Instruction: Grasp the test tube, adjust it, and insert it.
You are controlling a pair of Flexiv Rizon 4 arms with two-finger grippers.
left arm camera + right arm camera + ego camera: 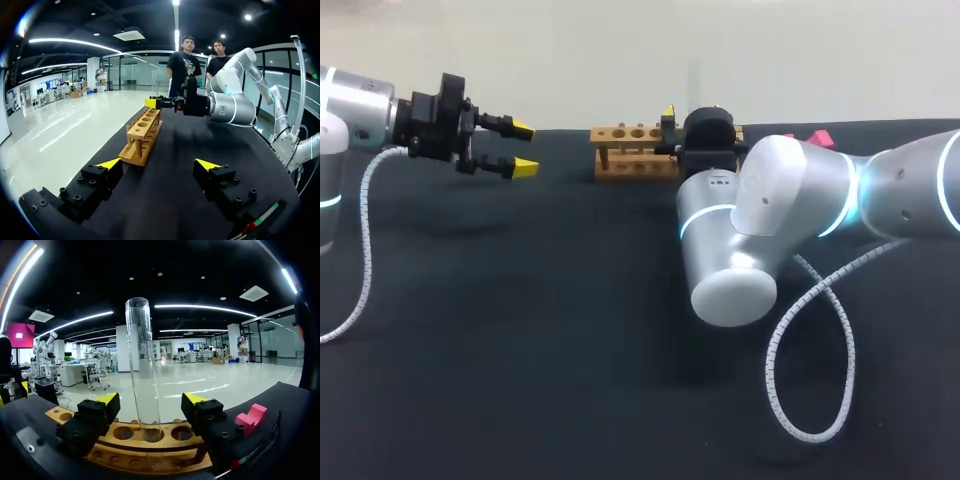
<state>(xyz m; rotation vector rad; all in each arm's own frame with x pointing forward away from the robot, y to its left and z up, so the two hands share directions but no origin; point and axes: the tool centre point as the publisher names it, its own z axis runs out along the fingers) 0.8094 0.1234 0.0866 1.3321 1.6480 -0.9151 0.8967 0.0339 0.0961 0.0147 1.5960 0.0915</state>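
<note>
Test tube (143,365), one, upright in one wooden rack (115,445), right fingers (96,415) wide either side, left fingers (100,177) wide

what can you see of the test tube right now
The test tube is a clear, empty-looking glass cylinder with an open mouth on top. It stands upright in a hole of the wooden rack, its lower end passing below the top board. The right tool is open around it, both yellow-tipped fingers apart from the glass; only the rack appears to touch it.
</note>
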